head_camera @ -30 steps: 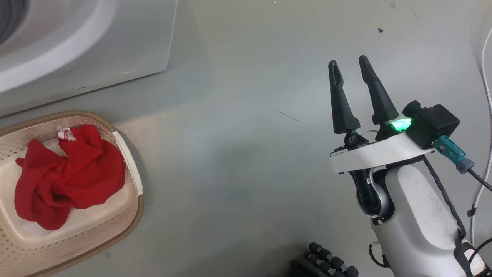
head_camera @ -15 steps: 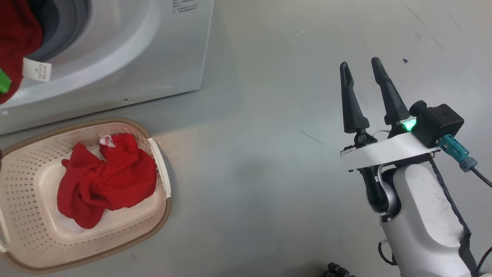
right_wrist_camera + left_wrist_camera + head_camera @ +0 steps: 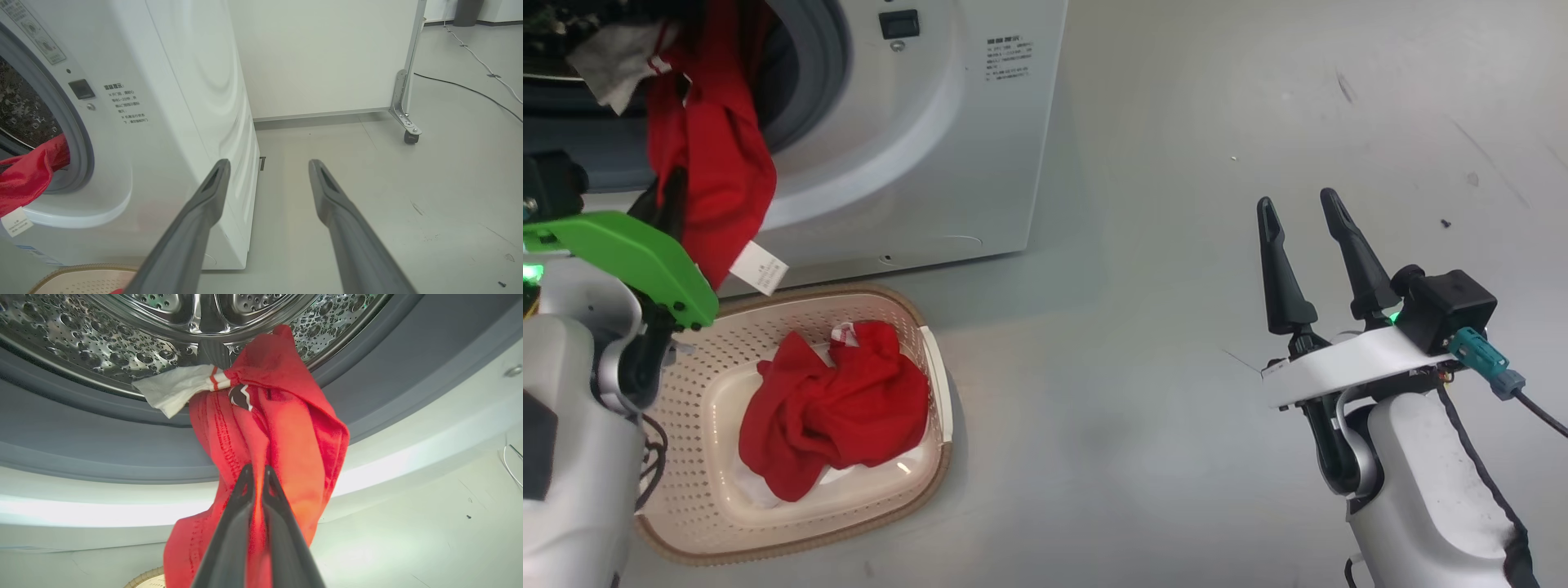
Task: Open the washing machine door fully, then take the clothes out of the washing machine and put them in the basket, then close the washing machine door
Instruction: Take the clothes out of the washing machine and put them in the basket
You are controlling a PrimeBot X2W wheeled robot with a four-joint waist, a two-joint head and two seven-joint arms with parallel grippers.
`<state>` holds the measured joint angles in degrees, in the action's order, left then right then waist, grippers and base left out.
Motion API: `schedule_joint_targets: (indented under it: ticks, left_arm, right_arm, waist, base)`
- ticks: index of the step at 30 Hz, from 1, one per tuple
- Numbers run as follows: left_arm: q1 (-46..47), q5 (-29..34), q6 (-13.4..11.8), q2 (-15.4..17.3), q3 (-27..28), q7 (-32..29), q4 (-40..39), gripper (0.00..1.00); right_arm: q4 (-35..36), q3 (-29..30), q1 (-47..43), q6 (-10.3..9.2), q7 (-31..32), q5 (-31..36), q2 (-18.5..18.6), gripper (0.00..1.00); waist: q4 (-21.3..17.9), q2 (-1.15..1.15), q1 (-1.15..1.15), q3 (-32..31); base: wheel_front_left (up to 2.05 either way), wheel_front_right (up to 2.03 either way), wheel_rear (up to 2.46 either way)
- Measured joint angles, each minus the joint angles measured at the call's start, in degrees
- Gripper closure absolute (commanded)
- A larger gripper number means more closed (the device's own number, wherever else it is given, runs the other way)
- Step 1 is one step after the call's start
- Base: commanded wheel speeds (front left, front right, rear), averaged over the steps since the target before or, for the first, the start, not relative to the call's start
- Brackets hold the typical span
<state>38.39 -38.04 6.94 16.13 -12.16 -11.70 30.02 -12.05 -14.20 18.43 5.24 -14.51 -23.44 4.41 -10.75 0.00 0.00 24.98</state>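
Our left hand (image 3: 256, 473) grips the red garment (image 3: 286, 428) hanging from the washing machine (image 3: 947, 147), ready to drop it into the basket (image 3: 866, 296) below; our right hand (image 3: 1297, 198) stands open.

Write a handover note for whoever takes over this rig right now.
Left gripper: shut on a bright red garment with a white panel, hanging out of the drum mouth of the white front-loading washing machine.
Right gripper: open, empty, above the floor.
Done: one crumpled red garment lies in the small cream perforated plastic basket in front of the machine.
To do: pull the held garment clear, drop it in the basket, close the door.
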Motion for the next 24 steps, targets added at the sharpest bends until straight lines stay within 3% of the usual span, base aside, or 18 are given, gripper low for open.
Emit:
schedule_joint_targets:
  ticks: [11,24]
  left_arm:
    - [-9.41,-0.33,0.0,1.3,-2.52,7.68,-1.86,1.0]
    - [-14.28,6.25,0.01,5.17,-6.12,21.19,-8.92,1.0]
  right_arm:
    - [-1.32,-0.3,-3.54,0.24,0.0,0.01,0.01,0.0]
    - [-1.4,-0.15,-5.04,0.56,0.0,0.0,-0.31,0.0]
  waist:
    - [4.21,0.0,0.0,-6.27]
    - [6.84,0.0,0.0,-10.02]
  base:
    - [0.0,0.0,0.0]
    - [0.0,0.0,0.0]
